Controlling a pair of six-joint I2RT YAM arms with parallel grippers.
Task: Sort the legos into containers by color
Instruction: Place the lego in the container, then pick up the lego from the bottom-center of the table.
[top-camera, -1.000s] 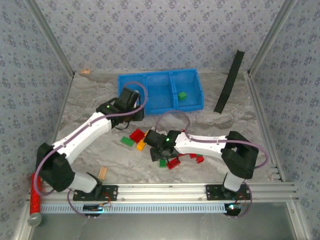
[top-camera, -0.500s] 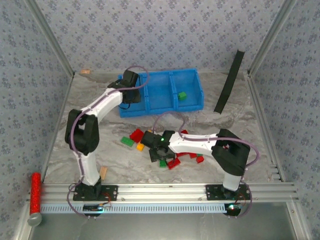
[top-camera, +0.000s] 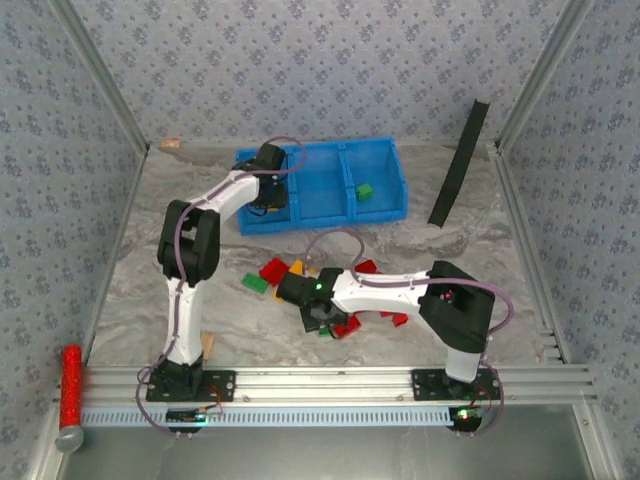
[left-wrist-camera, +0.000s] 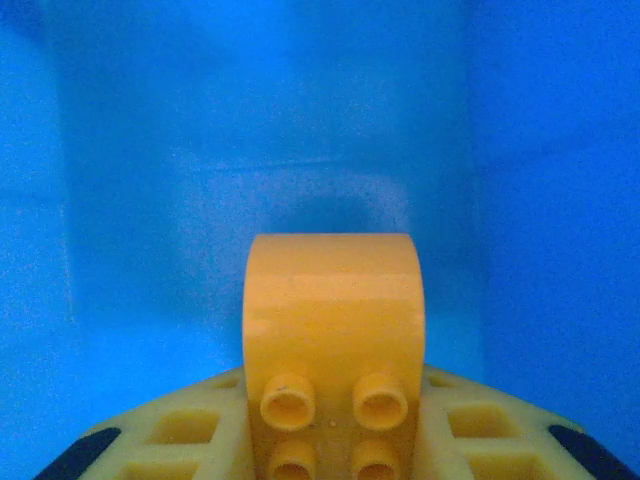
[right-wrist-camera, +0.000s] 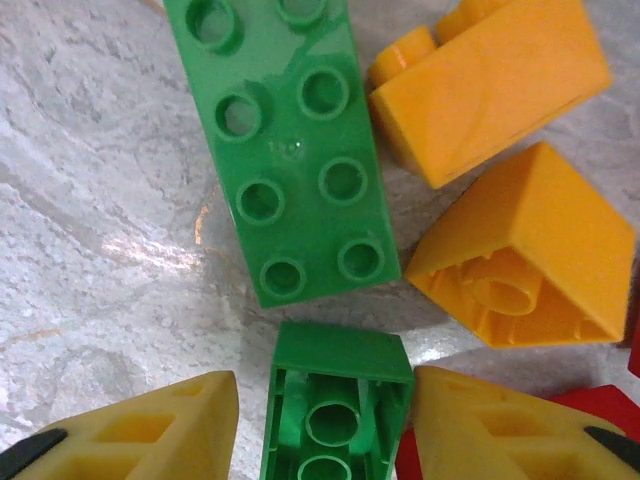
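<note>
In the left compartment of the blue bin (top-camera: 320, 155) hangs my left gripper (top-camera: 266, 193). In the left wrist view it (left-wrist-camera: 333, 440) is shut on a yellow-orange lego with a rounded top (left-wrist-camera: 333, 320), blue floor below. Down in the loose pile, my right gripper (top-camera: 322, 316) is open. The right wrist view shows it (right-wrist-camera: 325, 395) straddling a small green lego (right-wrist-camera: 338, 355); the right finger (right-wrist-camera: 470, 420) touches it, the left finger (right-wrist-camera: 190, 420) stands slightly off. A long green lego (right-wrist-camera: 285, 150) and two orange legos (right-wrist-camera: 490, 85) (right-wrist-camera: 525, 250) lie just beyond. One green lego (top-camera: 366, 190) sits in the right compartment.
Red legos (top-camera: 272, 270) (top-camera: 398, 319), a green one (top-camera: 256, 283) and a yellow one (top-camera: 296, 268) lie around the right gripper. A tan wooden block (top-camera: 206, 345) and a red cylinder (top-camera: 70, 395) sit near the front left. A black strip (top-camera: 460, 165) leans at the back right.
My left arm has swung from in front of the bin down into its left compartment, carrying the yellow-orange lego. My right gripper has shifted slightly left over the pile and narrowed its jaws around the green lego.
</note>
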